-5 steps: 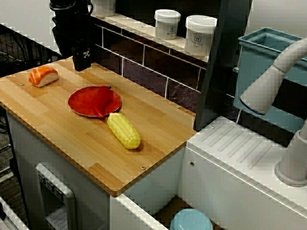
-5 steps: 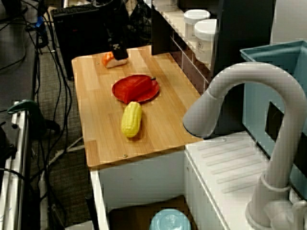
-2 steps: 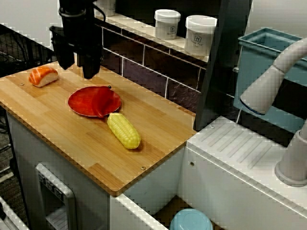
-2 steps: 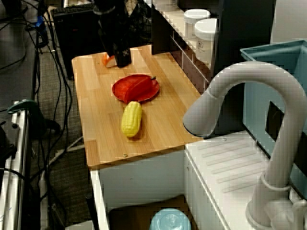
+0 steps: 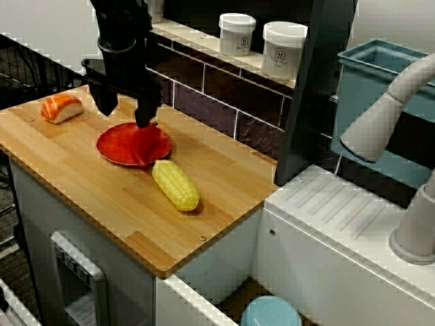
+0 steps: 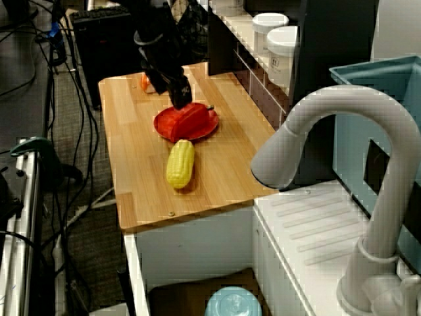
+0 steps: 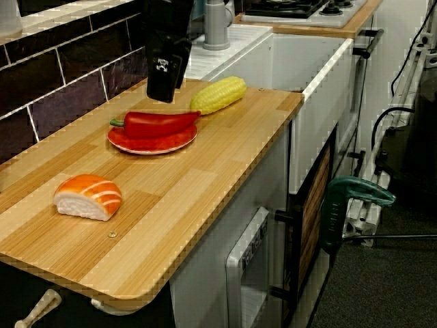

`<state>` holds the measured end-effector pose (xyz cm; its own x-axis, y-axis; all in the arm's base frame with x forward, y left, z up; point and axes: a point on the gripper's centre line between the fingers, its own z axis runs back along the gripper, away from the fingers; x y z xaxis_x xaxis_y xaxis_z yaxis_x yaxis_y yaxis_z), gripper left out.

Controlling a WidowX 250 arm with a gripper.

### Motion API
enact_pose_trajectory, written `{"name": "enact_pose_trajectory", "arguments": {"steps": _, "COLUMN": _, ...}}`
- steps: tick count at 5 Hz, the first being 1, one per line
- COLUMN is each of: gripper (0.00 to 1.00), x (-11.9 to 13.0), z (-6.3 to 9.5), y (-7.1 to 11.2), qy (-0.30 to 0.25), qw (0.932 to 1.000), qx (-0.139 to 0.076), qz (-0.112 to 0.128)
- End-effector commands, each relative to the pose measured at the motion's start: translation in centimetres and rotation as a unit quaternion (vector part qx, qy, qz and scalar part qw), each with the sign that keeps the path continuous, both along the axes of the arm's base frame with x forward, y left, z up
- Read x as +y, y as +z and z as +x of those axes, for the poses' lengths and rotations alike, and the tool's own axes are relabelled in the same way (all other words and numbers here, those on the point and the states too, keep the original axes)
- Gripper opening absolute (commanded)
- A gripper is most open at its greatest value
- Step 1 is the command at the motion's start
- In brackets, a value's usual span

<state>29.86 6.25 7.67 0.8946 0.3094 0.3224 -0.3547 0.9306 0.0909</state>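
Wooden counter [image 5: 88, 193] bearing a red plate [image 5: 112, 146], red pepper [image 7: 160, 124] lying on the plate — black gripper [image 5: 126, 112] hovering just above the plate, jaws standing apart, corn [image 5: 175, 185] sitting just beside the plate.

Play kitchen, wooden counter [image 5: 102, 197], tiled backsplash [image 5: 204, 102], sink faucet [image 5: 380, 122], stove [image 7: 300, 7]

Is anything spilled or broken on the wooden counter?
Nothing stands out. The pepper lies whole on its plate, the corn and sushi sit intact on the counter, and nothing is spilled.
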Motion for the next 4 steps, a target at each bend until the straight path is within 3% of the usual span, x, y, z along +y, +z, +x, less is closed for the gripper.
{"name": "enact_pose_trajectory", "arguments": {"steps": 1, "gripper": 1.0, "x": -0.7, "z": 1.2, "y": -1.5, "qy": 0.018, "qw": 0.9993, "qx": -0.027, "qz": 0.018}}
{"name": "enact_pose_trajectory", "arguments": {"steps": 2, "gripper": 1.0, "x": -0.5, "z": 1.8, "y": -3.2, "qy": 0.02, "qw": 0.9992, "qx": -0.021, "qz": 0.028}}
{"name": "enact_pose_trajectory", "arguments": {"steps": 3, "gripper": 1.0, "x": 0.0, "z": 2.1, "y": -3.5, "qy": 0.018, "qw": 0.9994, "qx": -0.012, "qz": 0.026}}
{"name": "enact_pose_trajectory", "arguments": {"steps": 4, "gripper": 1.0, "x": 0.6, "z": 2.1, "y": -3.2, "qy": 0.012, "qw": 0.9999, "qx": 0.004, "qz": 0.001}}
